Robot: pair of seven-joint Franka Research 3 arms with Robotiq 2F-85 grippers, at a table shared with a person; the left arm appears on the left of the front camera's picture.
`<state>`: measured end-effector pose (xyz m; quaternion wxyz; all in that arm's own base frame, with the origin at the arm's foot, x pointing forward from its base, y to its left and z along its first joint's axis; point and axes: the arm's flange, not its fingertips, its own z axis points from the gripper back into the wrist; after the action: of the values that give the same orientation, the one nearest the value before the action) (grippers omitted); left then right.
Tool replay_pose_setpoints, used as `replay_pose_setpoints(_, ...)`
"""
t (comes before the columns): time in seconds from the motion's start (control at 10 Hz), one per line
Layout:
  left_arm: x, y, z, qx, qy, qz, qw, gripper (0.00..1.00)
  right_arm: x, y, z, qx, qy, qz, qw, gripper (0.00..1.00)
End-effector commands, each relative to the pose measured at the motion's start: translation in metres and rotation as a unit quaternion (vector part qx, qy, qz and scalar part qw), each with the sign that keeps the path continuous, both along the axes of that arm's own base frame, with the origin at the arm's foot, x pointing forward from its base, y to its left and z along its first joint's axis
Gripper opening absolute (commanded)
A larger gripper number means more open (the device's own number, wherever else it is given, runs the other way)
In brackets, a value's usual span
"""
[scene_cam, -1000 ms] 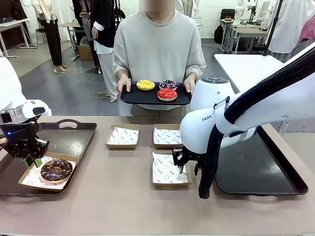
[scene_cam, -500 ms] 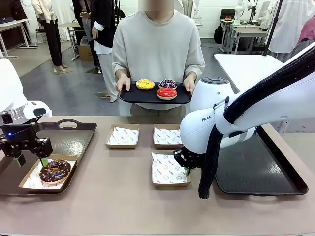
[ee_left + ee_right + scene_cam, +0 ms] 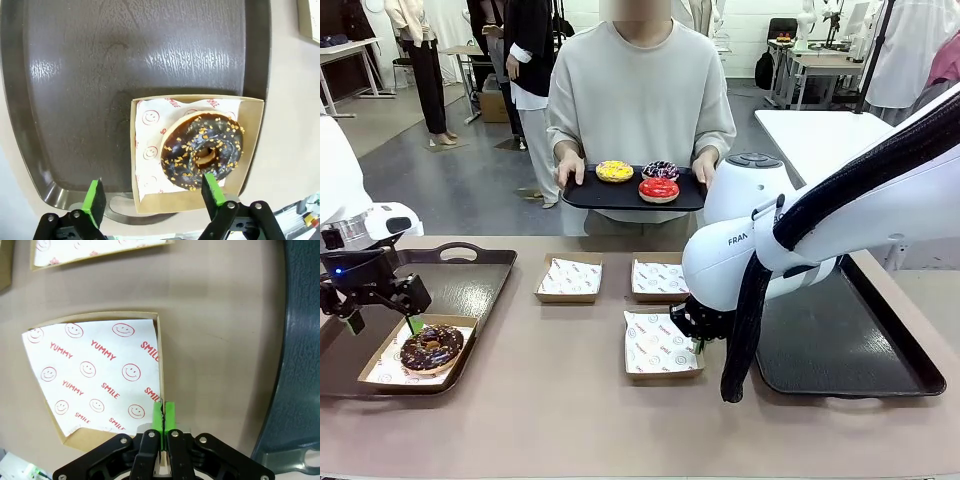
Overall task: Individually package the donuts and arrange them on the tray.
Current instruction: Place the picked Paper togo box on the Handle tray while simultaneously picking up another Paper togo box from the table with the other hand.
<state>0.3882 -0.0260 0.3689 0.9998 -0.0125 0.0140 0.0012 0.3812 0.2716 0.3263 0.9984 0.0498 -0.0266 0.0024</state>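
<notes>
- Desk (image 3: 570,420); dark tray (image 3: 470,285) lying below left fingers (image 3: 93,197).
- Left fingers spread wide, gripping nothing.
- Brown box (image 3: 252,145) on the dark tray, straight beneath left fingers; chocolate donut (image 3: 202,152) inside.
- Right fingers (image 3: 162,415) pinched shut on side wall of paper-lined box (image 3: 95,375).
- Yellow donut (image 3: 614,171), purple donut (image 3: 661,170) and red donut (image 3: 658,189) well beyond both, on person's black tray (image 3: 585,198).

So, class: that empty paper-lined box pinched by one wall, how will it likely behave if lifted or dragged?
Probably very light: the box is thin cardboard and empty. Held by the right fingers at one wall, it may sag or swing. The paper liner could slide out if tilted.
</notes>
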Motion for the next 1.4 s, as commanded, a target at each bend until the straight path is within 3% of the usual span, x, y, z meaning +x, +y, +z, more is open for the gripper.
replay_pose_setpoints(0.0, -0.018, 0.009, 0.019, -0.085, 0.003, -0.002, 0.996, 1.00, -0.008, -0.008, 0.029, 0.001, -0.005, 0.011, 1.000, 0.00)
replay_pose_setpoints(0.2, -0.032, 0.033, 0.049, -0.210, -0.022, 0.005, 0.978, 1.00, -0.020, -0.035, 0.080, 0.008, -0.005, 0.025, 1.000, 0.00)
replay_pose_setpoints(0.5, -0.054, 0.073, 0.079, -0.360, -0.059, -0.016, 0.931, 1.00, -0.034, -0.069, 0.147, 0.025, -0.027, 0.014, 0.999, 0.00)
replay_pose_setpoints(0.6, -0.063, 0.117, 0.076, -0.467, -0.061, -0.018, 0.882, 1.00, -0.022, -0.076, 0.194, 0.029, -0.025, 0.013, 0.999, 0.00)
replay_pose_setpoints(0.8, -0.065, 0.123, 0.073, -0.480, -0.057, -0.014, 0.875, 1.00, -0.017, -0.076, 0.200, 0.025, -0.023, 0.010, 0.999, 0.00)
replay_pose_setpoints(0.9, -0.065, 0.141, 0.067, -0.505, -0.041, 0.012, 0.862, 1.00, -0.003, -0.074, 0.210, 0.027, -0.019, 0.006, 0.999, 0.00)
replay_pose_setpoints(1.1, -0.062, 0.152, 0.055, -0.507, -0.022, 0.025, 0.861, 1.00, 0.019, -0.063, 0.216, 0.020, -0.014, -0.001, 1.000, 0.00)
replay_pose_setpoints(1.3, -0.060, 0.166, 0.047, -0.529, -0.015, 0.039, 0.848, 1.00, 0.038, -0.056, 0.213, 0.020, 0.002, -0.004, 1.000, 0.00)
